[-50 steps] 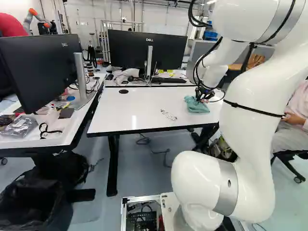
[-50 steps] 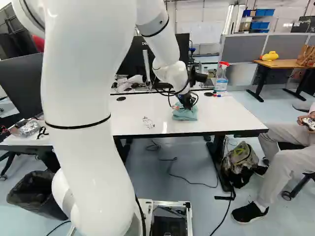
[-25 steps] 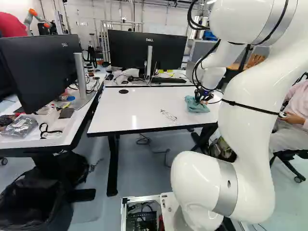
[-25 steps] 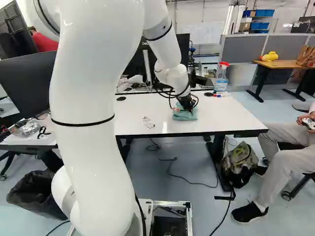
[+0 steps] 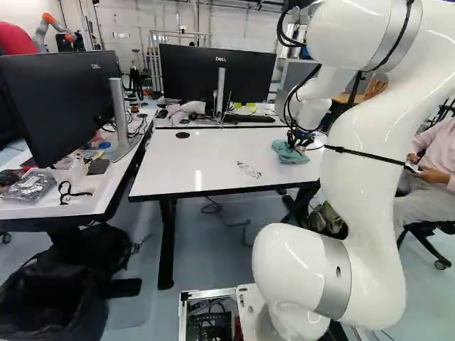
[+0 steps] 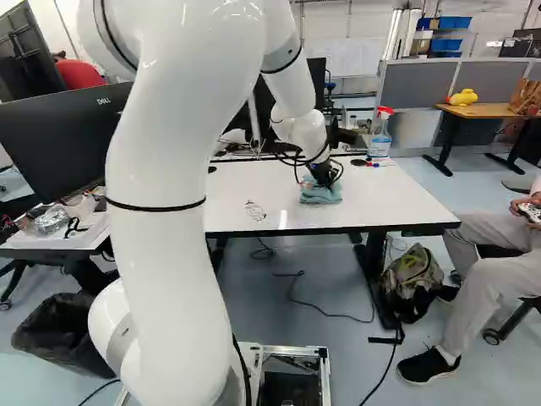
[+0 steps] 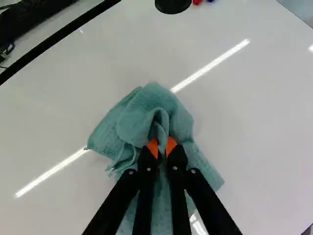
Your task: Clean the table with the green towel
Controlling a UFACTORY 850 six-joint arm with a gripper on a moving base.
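1 green towel [image 7: 151,105] on white table [image 5: 213,153], tool [image 6: 324,174] clamped on folds, cloth beneath it hidden

The green towel [image 7: 178,117] lies crumpled, bunched into raised folds, on the flat, black-edged white worktop [image 5: 206,153], which also bears dark scribbled marks [image 5: 249,170]

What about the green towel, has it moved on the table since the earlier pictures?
Yes, slightly: the towel has shifted away from the table's near edge.
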